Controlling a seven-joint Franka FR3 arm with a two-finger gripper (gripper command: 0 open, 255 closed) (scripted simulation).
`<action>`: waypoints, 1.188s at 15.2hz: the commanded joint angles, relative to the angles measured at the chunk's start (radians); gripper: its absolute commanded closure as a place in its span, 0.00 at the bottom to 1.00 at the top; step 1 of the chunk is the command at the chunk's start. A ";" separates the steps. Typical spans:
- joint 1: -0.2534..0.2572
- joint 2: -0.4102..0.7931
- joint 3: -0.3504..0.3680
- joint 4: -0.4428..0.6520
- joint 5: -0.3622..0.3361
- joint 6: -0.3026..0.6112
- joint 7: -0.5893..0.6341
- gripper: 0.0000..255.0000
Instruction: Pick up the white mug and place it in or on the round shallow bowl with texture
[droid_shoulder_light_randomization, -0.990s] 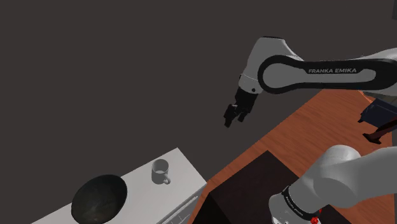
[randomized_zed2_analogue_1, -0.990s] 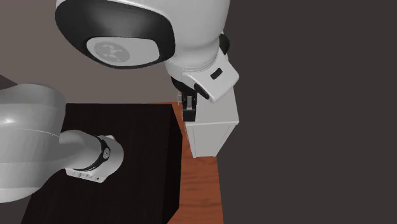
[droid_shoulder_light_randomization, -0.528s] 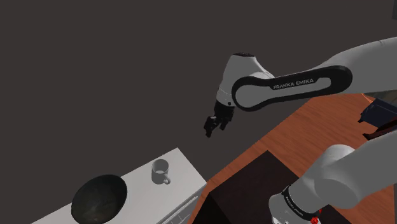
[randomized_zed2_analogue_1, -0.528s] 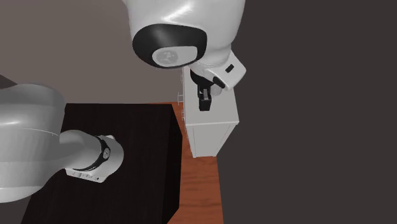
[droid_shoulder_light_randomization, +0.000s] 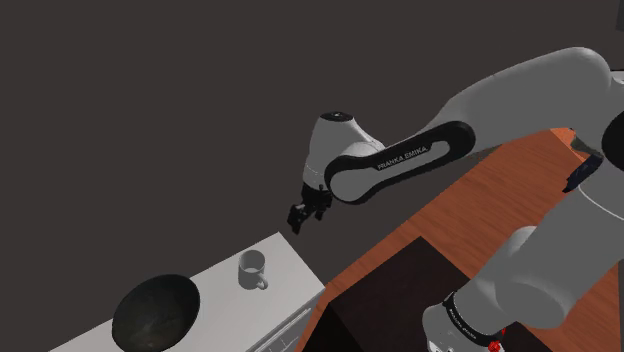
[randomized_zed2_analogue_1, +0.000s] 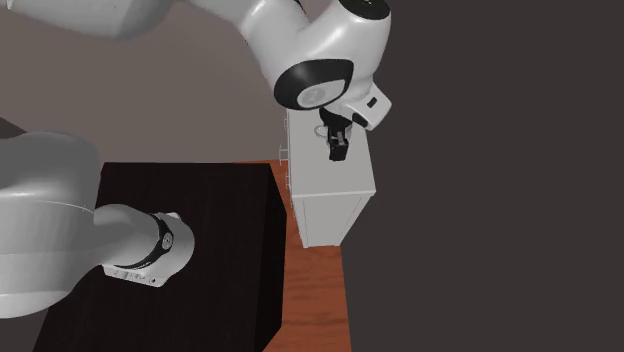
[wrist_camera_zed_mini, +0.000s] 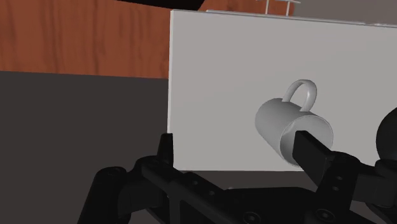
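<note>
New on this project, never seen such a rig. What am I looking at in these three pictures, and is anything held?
It is a simulated white robot arm on a dark box stand, ending in a black two-finger pincer. One picture looks down from beside the stand, one comes from a second camera over the stand, and one from a camera on the hand itself. On the white cabinet top stand a pale mug and a dark round bowl, apart from each other. The pincer hangs in the air near the mug, fingers apart, holding nothing. The job is to put the mug in the bowl.
</note>
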 joint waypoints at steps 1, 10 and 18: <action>0.014 0.080 0.010 0.043 -0.045 0.035 0.041 0.00; 0.141 0.438 -0.029 0.290 -0.249 0.120 0.204 0.00; 0.192 0.572 -0.065 0.368 -0.302 0.171 0.242 0.00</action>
